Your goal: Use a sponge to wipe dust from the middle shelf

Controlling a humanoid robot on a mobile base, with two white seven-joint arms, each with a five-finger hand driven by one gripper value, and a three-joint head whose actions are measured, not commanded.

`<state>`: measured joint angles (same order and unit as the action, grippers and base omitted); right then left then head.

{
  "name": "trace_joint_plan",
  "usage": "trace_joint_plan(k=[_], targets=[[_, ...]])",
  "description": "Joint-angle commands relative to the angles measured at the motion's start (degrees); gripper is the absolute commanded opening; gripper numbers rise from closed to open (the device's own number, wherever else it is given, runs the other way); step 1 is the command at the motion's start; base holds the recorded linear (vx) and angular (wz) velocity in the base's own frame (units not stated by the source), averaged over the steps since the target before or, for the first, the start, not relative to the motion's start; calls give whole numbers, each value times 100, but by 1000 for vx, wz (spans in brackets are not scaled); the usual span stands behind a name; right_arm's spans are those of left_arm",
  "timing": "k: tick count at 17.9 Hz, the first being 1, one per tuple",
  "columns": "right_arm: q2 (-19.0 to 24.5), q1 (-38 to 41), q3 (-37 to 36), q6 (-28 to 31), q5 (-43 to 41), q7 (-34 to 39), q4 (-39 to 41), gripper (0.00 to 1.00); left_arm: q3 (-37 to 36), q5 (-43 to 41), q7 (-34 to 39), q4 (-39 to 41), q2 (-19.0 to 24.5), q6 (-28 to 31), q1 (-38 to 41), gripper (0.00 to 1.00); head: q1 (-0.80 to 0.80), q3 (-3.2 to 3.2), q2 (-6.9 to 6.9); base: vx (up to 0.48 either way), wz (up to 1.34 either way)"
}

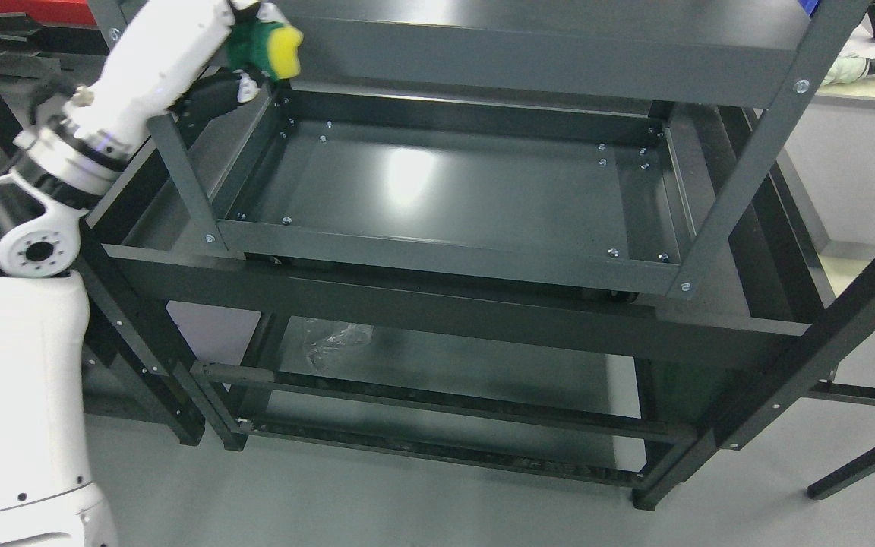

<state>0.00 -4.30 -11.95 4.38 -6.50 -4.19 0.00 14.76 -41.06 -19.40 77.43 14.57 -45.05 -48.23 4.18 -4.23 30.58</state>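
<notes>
The left hand (244, 57) is squeezing a yellow and green sponge (276, 47), up at eleven o'clock, by the edge of the top shelf (544, 57). The middle shelf (445, 190) lies below, toward four o'clock, shiny and dark.

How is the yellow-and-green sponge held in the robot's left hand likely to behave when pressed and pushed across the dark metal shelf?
The yellow-and-green sponge probably squashes easily: it looks like soft foam bunched in the left hand. It is likely light, held high without visible strain. On the glossy dark metal shelf it should slide, though the green scouring side may drag a little.
</notes>
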Motion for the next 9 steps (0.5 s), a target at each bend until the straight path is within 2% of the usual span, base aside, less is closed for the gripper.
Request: trace_joint_plan(k=[1, 3, 7, 8, 9], targets=[[-100, -1, 0, 2, 0, -3, 100, 100, 2076, 405, 24, -195, 969, 5, 367, 0, 0, 0, 0, -3, 19], [-100, -1, 0, 2, 0, -3, 100, 100, 1411, 597, 24, 16, 523, 5, 131, 0, 0, 0, 0, 0, 0], [-100, 8, 0, 2, 0, -3, 100, 100, -777, 494, -2, 149, -1102, 5, -213, 0, 0, 0, 0, 0, 0], [-100, -1, 0, 2, 0, -3, 100, 100, -1199, 346, -2, 123, -1357, 5, -292, 0, 0, 0, 0, 0, 0], [-100, -1, 0, 2, 0, -3, 100, 100, -1569, 83, -2, 114, -1357, 5, -388, 0, 0, 0, 0, 0, 0]])
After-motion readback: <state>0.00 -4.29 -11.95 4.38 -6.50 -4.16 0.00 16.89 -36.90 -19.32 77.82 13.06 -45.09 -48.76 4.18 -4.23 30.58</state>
